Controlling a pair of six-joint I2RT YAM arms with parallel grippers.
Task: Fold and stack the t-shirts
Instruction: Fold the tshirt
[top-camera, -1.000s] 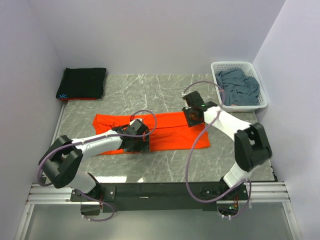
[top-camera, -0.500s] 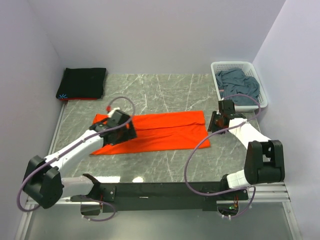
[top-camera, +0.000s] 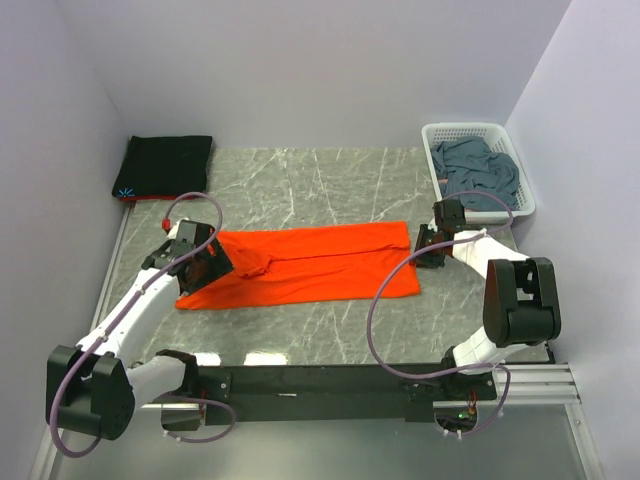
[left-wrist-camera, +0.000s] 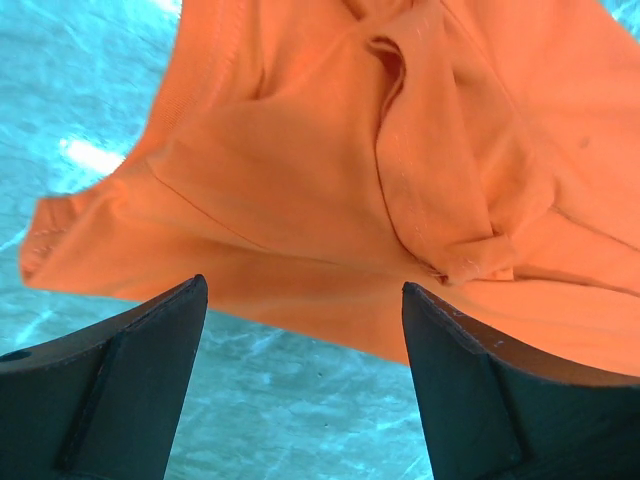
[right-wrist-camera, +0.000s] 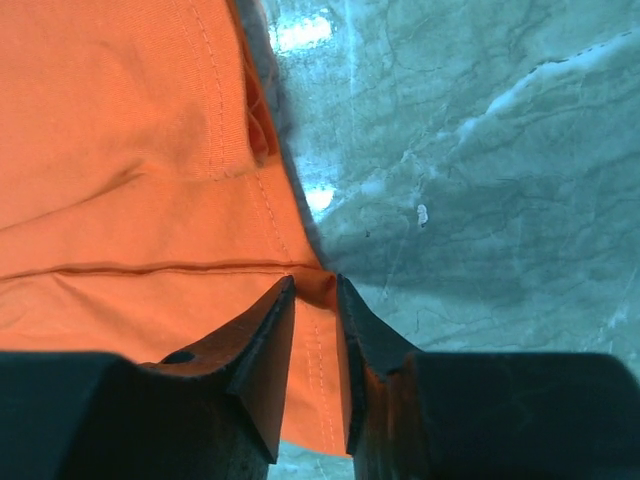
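Observation:
The orange t-shirt (top-camera: 310, 262) lies spread as a long strip across the middle of the table, its left end bunched and creased (left-wrist-camera: 300, 170). My left gripper (top-camera: 205, 262) hovers over that left end, jaws wide open (left-wrist-camera: 302, 290) with orange cloth and marble between them. At the shirt's right edge my right gripper (top-camera: 423, 245) is closing on a small pinch of the hem (right-wrist-camera: 315, 283). The black t-shirt (top-camera: 165, 166) lies folded at the back left corner. Heaped in the basket is the blue-grey t-shirt (top-camera: 478, 175).
The white lattice basket (top-camera: 470, 129) stands at the back right against the wall. Grey marble table (top-camera: 330, 190) shows behind and in front of the orange shirt. Walls close in on the left, back and right.
My left arm swung from the shirt's middle to its left end, jaws still open. My right gripper moved from the shirt's upper right part to its right edge and is closing on the hem.

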